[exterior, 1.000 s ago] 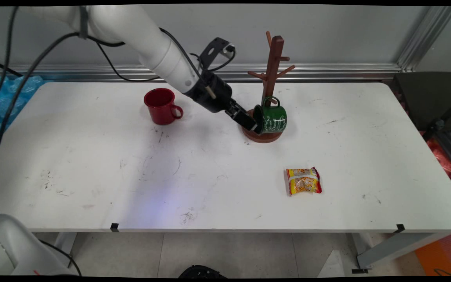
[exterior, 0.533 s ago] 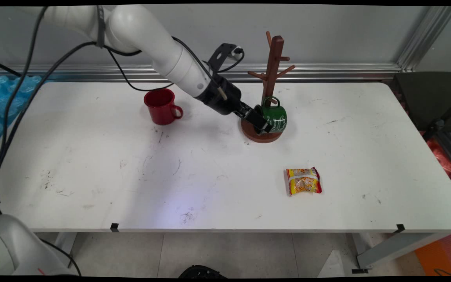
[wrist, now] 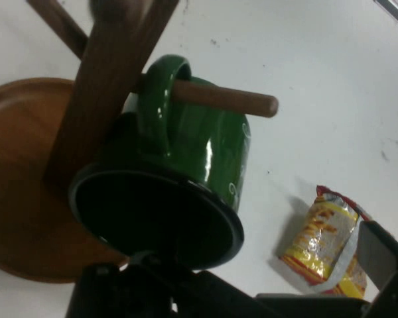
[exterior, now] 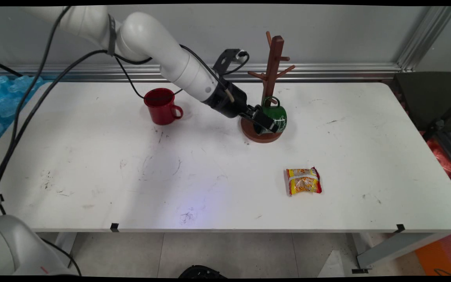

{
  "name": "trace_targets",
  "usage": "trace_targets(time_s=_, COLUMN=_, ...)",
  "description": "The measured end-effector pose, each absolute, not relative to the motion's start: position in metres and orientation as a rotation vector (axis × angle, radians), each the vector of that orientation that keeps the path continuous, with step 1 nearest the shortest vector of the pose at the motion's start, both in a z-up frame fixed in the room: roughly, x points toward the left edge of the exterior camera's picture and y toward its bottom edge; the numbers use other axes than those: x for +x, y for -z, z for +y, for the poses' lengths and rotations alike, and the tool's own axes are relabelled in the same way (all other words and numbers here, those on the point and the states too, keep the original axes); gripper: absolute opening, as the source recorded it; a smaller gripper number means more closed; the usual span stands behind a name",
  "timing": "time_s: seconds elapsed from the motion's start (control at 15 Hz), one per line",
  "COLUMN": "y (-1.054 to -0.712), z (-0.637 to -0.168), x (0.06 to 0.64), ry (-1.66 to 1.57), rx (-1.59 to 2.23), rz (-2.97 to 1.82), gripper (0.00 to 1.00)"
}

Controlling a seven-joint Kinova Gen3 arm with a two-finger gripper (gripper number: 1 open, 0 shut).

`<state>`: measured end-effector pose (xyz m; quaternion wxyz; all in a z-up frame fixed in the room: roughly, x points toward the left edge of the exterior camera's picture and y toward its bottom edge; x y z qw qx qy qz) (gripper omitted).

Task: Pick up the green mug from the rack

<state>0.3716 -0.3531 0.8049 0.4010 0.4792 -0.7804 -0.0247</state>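
End effector (exterior: 269, 126): placed at the rim of the green mug (exterior: 276, 116); the rim is not clamped, one finger (wrist: 383, 255) being seen apart at the hand view's right edge.
Green mug: hung by its handle on a low peg of the wooden mug tree (exterior: 271, 74), just above the round base, mouth turned left.
Red mug (exterior: 160, 105): stood upright on the table (exterior: 92, 164), well left of the tree.
Snack packet (exterior: 303, 181): laid flat, near and right of the tree.
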Motion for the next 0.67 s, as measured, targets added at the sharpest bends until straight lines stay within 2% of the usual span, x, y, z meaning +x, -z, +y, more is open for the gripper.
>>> trace_targets(time_s=0.67, y=-0.786, z=-0.364, x=0.363, ry=0.103, rx=1.288, rz=-1.879, gripper=1.00)
